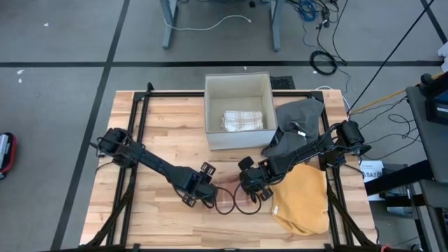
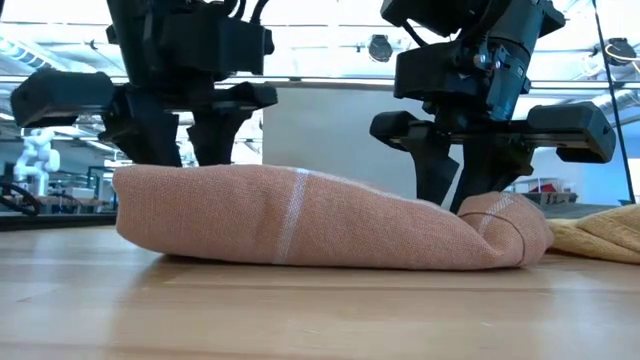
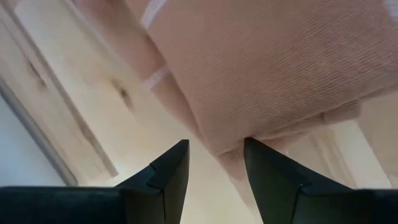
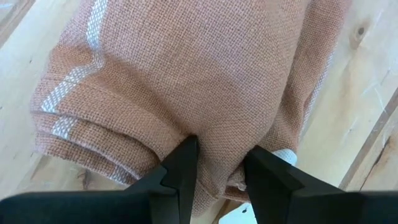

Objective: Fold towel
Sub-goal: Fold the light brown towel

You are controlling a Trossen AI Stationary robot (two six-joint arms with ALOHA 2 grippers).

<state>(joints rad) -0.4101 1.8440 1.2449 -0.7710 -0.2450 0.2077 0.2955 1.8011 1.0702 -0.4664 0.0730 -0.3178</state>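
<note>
On the table's point(image 1: 161, 140) front middle, our left gripper point(image 1: 204, 196) is part open at one end of the folded towel point(image 2: 300, 225) and our right gripper pinches the other, fingers point(image 4: 180, 168) closed on the cloth, which lies bunched between them.

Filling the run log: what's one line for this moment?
left gripper: part open at edge of pink striped woven towel | right gripper: shut on towel | towel: folded bundle on wooden table
</note>
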